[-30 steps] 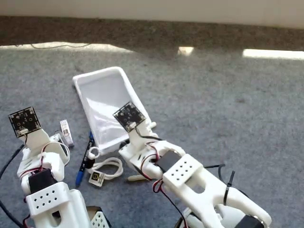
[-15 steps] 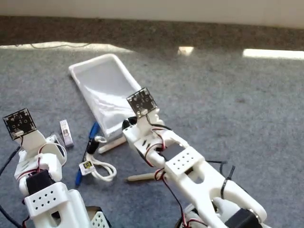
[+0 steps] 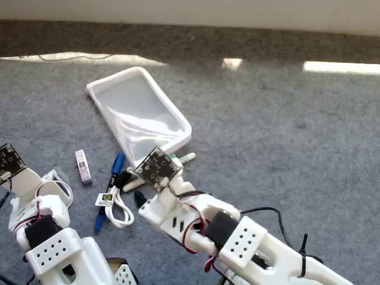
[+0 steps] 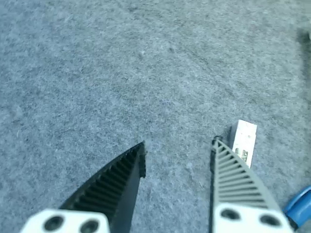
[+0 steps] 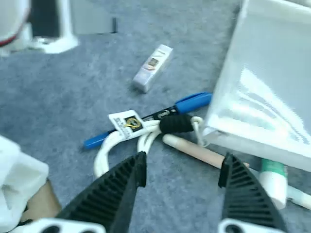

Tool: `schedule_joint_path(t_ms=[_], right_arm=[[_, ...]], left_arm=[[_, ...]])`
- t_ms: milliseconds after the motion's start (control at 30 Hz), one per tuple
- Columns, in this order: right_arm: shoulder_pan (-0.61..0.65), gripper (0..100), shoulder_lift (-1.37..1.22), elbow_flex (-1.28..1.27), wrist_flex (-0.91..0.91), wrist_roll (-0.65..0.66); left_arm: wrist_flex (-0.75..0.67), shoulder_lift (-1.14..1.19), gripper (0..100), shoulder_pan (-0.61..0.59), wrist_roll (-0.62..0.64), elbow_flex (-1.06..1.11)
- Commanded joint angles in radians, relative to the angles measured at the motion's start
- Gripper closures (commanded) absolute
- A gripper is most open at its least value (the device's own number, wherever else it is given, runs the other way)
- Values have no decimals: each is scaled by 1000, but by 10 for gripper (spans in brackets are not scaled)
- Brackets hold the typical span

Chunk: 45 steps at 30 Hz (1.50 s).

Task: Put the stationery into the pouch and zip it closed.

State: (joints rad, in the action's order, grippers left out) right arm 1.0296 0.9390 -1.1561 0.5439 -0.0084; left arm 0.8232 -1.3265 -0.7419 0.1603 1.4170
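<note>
The white translucent pouch (image 3: 139, 116) lies open on the grey carpet, seen close in the right wrist view (image 5: 272, 92). Near its mouth lie a blue pen (image 5: 160, 115), a looped white cord with a tag (image 5: 127, 132), a wooden stick (image 5: 204, 153), a green-and-white tube (image 5: 272, 175) and a small white box (image 5: 153, 67). My right gripper (image 5: 183, 158) hangs open just above the cord and stick, holding nothing. My left gripper (image 4: 178, 144) is open over bare carpet, beside the small white box (image 4: 243, 140), with the blue pen (image 4: 299, 208) farther off.
Grey carpet (image 3: 285, 136) spreads wide to the right of the pouch. A darker strip and a pale wall (image 3: 237, 12) run along the far side. The left arm's body (image 3: 35, 214) stands at the near left, close to the scattered items.
The right arm has drawn back from the pouch's mouth and now sits by the cord and stick. The pouch shifted slightly away; the cord slid left. The left arm moved left.
</note>
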Motion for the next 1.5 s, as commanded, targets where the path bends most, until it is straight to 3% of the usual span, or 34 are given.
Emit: schedule_joint_path(t_ms=[0, 200, 533, 767, 900, 1200, 1467], right_arm=[[61, 759, -30, 15, 2, -91], [59, 759, -254, 107, -65, -238], [10, 759, -687, 533, -62, -569], [10, 760, -868, 671, 53, -588], [8, 760, -961, 791, 168, -707], [-48, 760, -1198, 1055, 302, -709], [-70, 761, -1254, 1099, 329, -710]], left_arm=[[3, -4, 758, -33, 48, -58], [3, -7, 758, -51, 66, -58], [2, -8, 758, -51, 66, -51], [-2, -8, 758, -51, 66, -50], [-2, -8, 758, -50, 66, -50], [-2, -8, 758, -48, 66, -50], [-2, -8, 758, -45, 66, -48]])
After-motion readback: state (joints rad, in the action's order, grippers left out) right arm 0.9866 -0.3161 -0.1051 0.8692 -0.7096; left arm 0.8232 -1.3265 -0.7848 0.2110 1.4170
